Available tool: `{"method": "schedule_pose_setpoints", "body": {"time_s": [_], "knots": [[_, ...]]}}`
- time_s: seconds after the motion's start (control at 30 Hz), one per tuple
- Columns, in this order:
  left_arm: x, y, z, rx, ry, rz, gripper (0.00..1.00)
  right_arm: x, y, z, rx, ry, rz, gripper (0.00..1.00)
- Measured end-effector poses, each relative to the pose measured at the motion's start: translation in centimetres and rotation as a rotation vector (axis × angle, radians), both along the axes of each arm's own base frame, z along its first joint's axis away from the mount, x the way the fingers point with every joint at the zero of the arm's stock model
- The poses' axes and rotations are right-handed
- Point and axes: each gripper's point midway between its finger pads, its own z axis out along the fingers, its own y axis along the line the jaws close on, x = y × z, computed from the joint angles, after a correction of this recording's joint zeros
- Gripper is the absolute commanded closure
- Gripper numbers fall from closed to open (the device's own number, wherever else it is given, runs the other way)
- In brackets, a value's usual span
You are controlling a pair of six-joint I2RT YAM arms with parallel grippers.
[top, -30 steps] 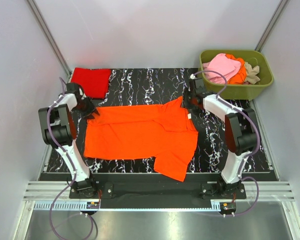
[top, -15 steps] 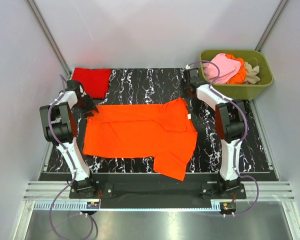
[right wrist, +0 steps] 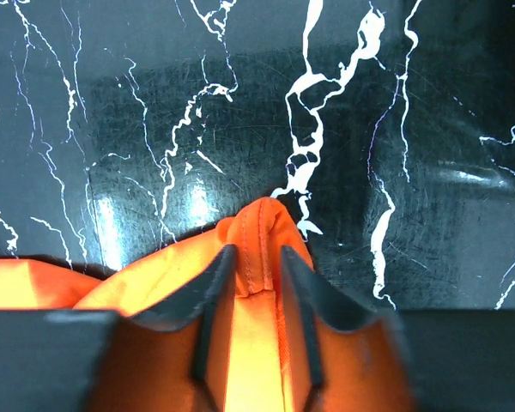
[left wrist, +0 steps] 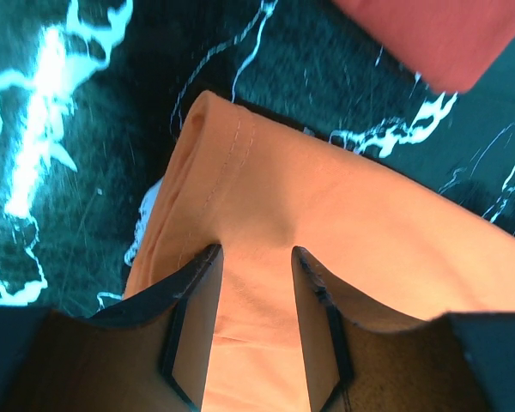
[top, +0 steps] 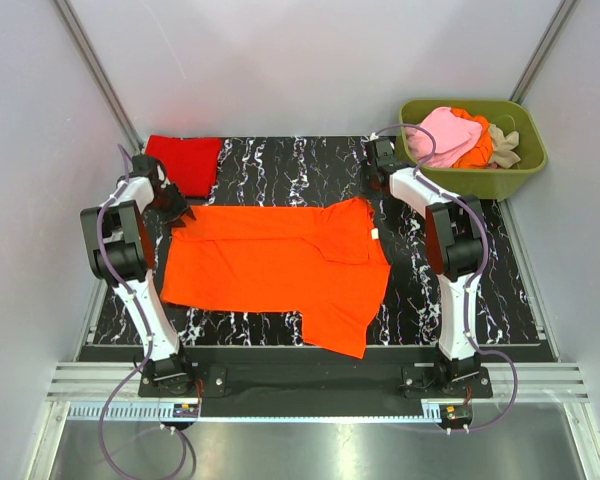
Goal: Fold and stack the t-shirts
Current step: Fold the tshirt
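A bright orange t-shirt point(top: 280, 270) lies spread across the black marble table point(top: 280, 165), with a small white label point(top: 376, 234) at its right side. My left gripper point(top: 172, 212) is part open at the shirt's far left corner; in the left wrist view the cloth point(left wrist: 343, 223) runs up between the gripper's point(left wrist: 256, 253) jaws. My right gripper point(top: 376, 195) is closing on the far right corner; in the right wrist view the stitched hem point(right wrist: 262, 227) sticks out past the gripper's point(right wrist: 256, 253) jaws. A folded red t-shirt point(top: 185, 162) lies at the far left and also shows in the left wrist view point(left wrist: 438, 34).
An olive-green tub point(top: 530, 165) stands at the far right. It holds a pink shirt point(top: 445, 132), an orange one point(top: 480, 150) and a beige one point(top: 504, 143). One flap of the orange shirt point(top: 340, 325) reaches close to the table's near edge.
Both grippers have moved toward the far side, the right arm stretching out. The orange shirt's far edge has gone with them and the whole shirt has slid slightly left.
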Motion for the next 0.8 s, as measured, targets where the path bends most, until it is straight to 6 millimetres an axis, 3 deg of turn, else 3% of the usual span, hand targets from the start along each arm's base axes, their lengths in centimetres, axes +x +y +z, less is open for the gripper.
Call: {"method": "schedule_pose_setpoints", "body": {"time_s": [0.13,0.47,0.67,0.8], "knots": [[0.3,0.1,0.0,0.001,-0.003,0.001,0.56,0.0,0.0,0.0,0.008,0.001,-0.015,1.00],[0.2,0.3,-0.1,0.012,0.000,0.005,0.55,0.4,-1.8,-0.5,-0.036,-0.010,-0.108,1.00],[0.2,0.4,-0.1,0.015,0.001,0.007,0.55,-2.0,-4.5,-1.3,-0.114,0.008,-0.207,1.00],[0.2,0.4,-0.1,0.014,0.002,0.012,0.55,-3.0,-5.2,-1.3,-0.122,-0.003,-0.240,1.00]]}}
